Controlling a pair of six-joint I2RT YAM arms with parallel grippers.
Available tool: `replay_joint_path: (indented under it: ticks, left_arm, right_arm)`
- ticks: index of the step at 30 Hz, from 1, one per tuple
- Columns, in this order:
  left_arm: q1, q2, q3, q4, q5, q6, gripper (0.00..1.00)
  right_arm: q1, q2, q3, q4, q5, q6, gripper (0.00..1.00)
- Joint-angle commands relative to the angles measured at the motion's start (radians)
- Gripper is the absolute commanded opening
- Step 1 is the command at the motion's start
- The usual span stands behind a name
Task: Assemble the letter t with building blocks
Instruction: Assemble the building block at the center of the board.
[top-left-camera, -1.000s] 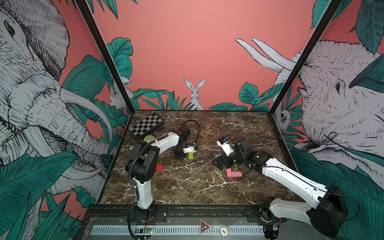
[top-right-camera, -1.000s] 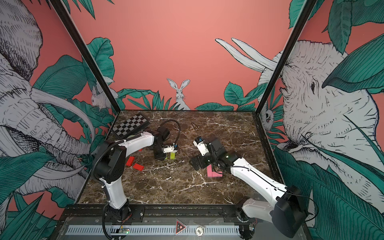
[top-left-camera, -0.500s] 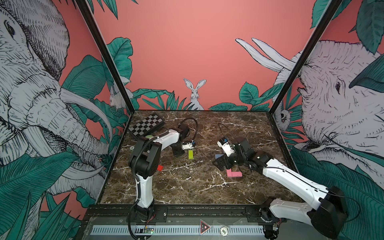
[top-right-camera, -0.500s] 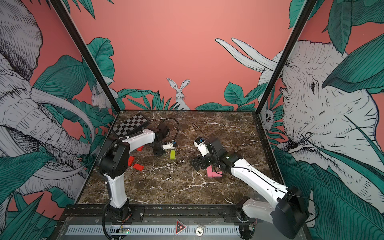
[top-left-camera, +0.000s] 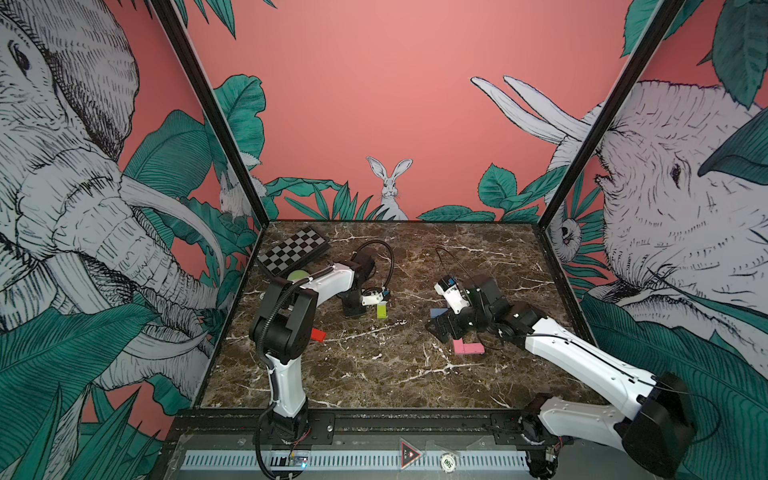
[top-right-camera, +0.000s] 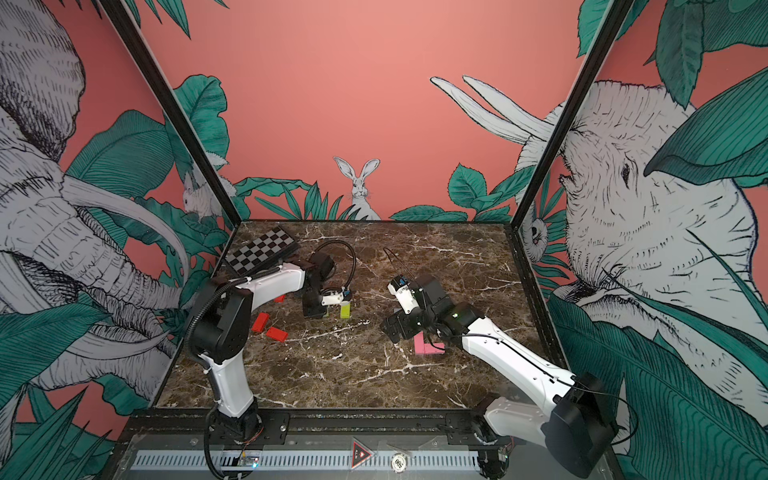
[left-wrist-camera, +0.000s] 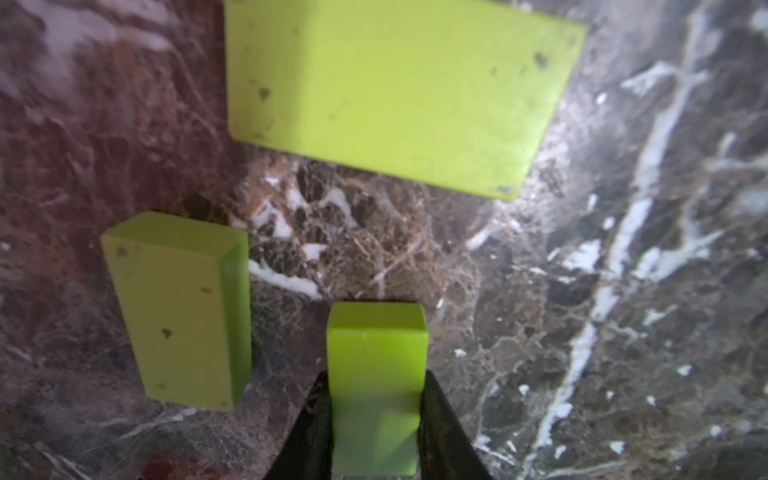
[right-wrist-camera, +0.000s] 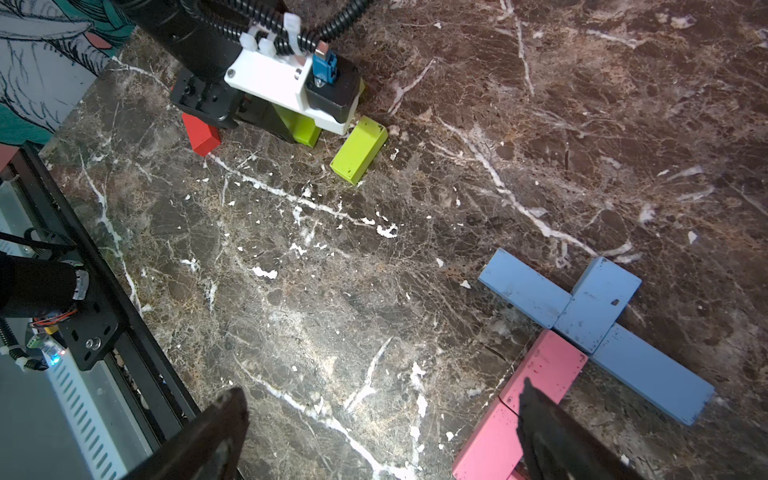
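My left gripper (left-wrist-camera: 376, 419) is shut on a lime green block (left-wrist-camera: 376, 374), low over the marble beside two other lime green blocks (left-wrist-camera: 399, 91) (left-wrist-camera: 178, 311). In both top views it sits left of centre (top-left-camera: 353, 309) (top-right-camera: 314, 309), next to a lying green block (top-left-camera: 381, 311). My right gripper (right-wrist-camera: 380, 395) stands open with nothing between its fingers, right of centre (top-left-camera: 440, 328). One finger overlaps the pink blocks (right-wrist-camera: 544, 365). The pink blocks touch light blue blocks (right-wrist-camera: 598, 303) laid in a cross. Red blocks (top-right-camera: 261, 322) (top-right-camera: 277, 333) lie by the left arm.
A black-and-white chequered board (top-left-camera: 295, 249) lies at the back left corner, with a round green-topped button (top-left-camera: 297, 275) just in front of it. Painted walls close the marble table (top-left-camera: 374, 374) on three sides. A black rail (top-left-camera: 374, 419) runs along the front edge.
The left arm has shifted slightly, its gripper moving a little towards the front by the lime green blocks. The right arm has not moved.
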Motion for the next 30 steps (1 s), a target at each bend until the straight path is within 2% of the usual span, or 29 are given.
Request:
replay_joint_path:
  ticks: [1, 21, 30]
  left_arm:
    - [-0.011, -0.043, -0.013, -0.023, 0.045, 0.059, 0.25]
    - [-0.024, 0.01, 0.044, -0.045, 0.077, 0.163, 0.26]
    - [-0.048, 0.057, 0.07, -0.053, 0.082, 0.172, 0.26]
  right_arm:
    - [-0.001, -0.016, -0.016, 0.001, 0.011, -0.012, 0.99]
    - [-0.001, -0.003, -0.014, -0.008, 0.014, -0.019, 0.98]
    - [-0.001, -0.002, -0.019, -0.01, 0.016, -0.017, 0.99]
